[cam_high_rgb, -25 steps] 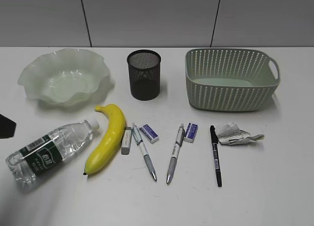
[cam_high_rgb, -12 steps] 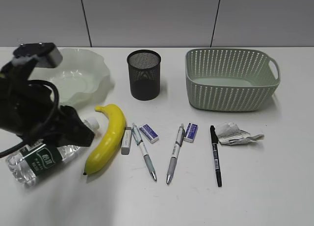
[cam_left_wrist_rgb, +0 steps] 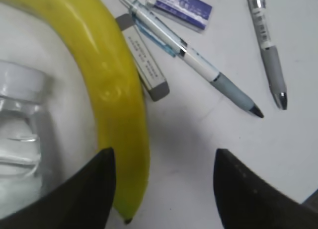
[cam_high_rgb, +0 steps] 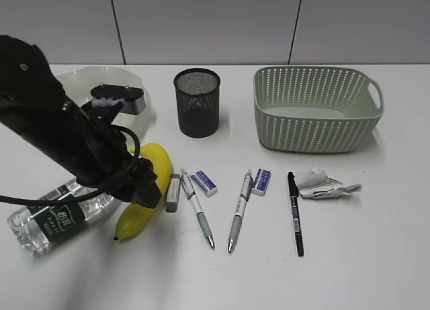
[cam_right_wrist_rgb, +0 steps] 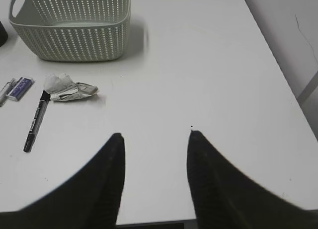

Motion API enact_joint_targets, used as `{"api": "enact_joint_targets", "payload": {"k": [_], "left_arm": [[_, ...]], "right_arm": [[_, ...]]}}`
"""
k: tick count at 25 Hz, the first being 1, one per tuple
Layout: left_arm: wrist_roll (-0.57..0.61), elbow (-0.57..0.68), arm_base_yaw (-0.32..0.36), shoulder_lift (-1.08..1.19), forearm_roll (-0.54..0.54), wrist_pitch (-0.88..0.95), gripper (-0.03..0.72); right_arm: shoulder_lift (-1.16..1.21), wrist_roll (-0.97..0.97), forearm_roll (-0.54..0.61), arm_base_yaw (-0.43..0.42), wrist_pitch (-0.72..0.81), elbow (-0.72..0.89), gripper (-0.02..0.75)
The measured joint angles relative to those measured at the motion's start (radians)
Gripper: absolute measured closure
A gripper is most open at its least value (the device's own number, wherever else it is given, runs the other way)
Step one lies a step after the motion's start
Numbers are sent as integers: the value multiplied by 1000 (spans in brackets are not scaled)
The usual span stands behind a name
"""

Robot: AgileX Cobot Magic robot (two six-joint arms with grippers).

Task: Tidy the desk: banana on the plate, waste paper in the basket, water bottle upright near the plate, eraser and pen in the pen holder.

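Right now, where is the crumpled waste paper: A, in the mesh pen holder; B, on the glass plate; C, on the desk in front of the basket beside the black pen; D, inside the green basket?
C: the waste paper lies on the desk, in front of the basket, just right of the black pen.

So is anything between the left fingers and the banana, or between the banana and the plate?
Nothing visible. The left gripper hangs open right over the banana; the water bottle and an eraser only flank it. In the exterior view the arm hides much of the plate.
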Motion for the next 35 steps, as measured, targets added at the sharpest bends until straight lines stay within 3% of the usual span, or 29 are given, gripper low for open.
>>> {"api": "enact_joint_targets", "payload": {"k": [5, 13, 16, 19, 20, 35], "left_arm": [[-48, -63, 0, 93, 90, 0, 219], [-51, -107, 0, 191, 110, 3, 223], [-51, -112, 0, 216, 117, -2, 256], [-51, -115, 0, 233, 125, -3, 340], [-51, -116, 0, 233, 125, -3, 377], [-52, -125, 0, 147, 37, 33, 374]], "right_arm": [[0, 0, 0, 0, 0, 0, 399], [0, 0, 0, 0, 0, 0, 399], [0, 0, 0, 0, 0, 0, 399], [0, 0, 0, 0, 0, 0, 399], [0, 0, 0, 0, 0, 0, 399], [0, 0, 0, 0, 0, 0, 399]]}}
